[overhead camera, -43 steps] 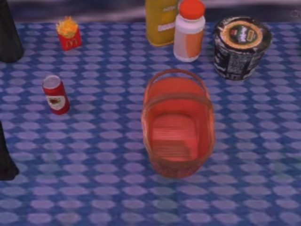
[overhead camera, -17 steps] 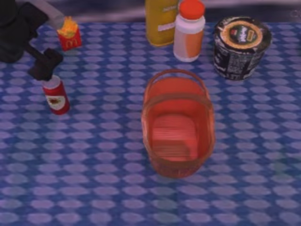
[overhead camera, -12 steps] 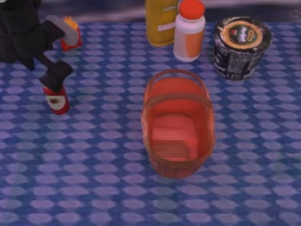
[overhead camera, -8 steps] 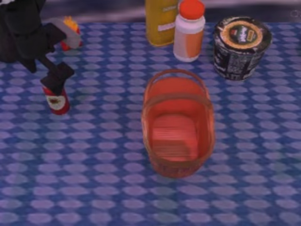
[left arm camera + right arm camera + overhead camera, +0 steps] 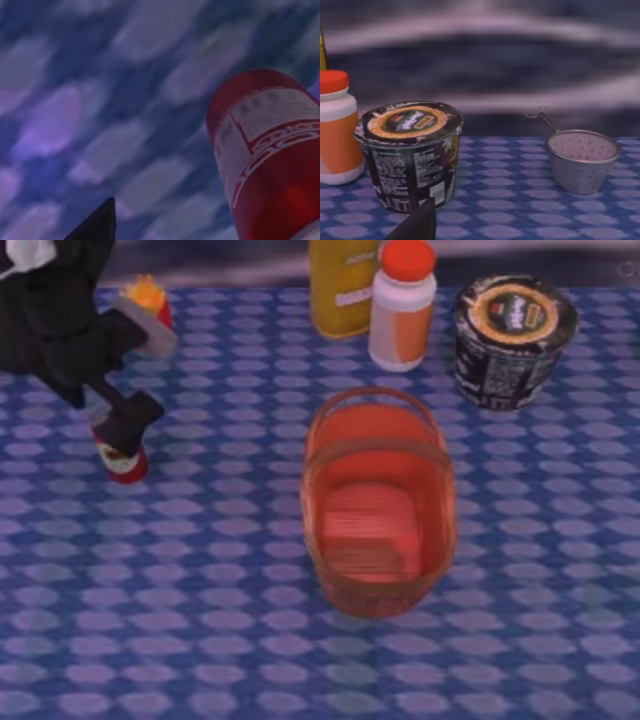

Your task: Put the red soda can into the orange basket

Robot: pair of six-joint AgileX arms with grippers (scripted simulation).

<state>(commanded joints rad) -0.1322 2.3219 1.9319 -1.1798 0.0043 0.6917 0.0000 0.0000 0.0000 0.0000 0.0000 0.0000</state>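
**Left gripper over can at table's left edge**

Oval woven-look orange basket, arched handle, stands mid-table. Left gripper covers the top of the cylindrical red soda can; finger state cannot be told. Right arm is out of the top view.

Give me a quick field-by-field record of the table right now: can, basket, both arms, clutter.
red soda can: upright near the table's left side, top hidden under the left gripper; at the lower right of the left wrist view
orange basket: centre of the table, nothing in it, handle arched across
left gripper: directly over the can's top; grip not confirmed
right arm: out of the top view, parked
clutter at far edge: fries box, yellow bottle, white bottle, cup-noodle tub
right wrist view extra: metal strainer
task status: can not yet in the basket
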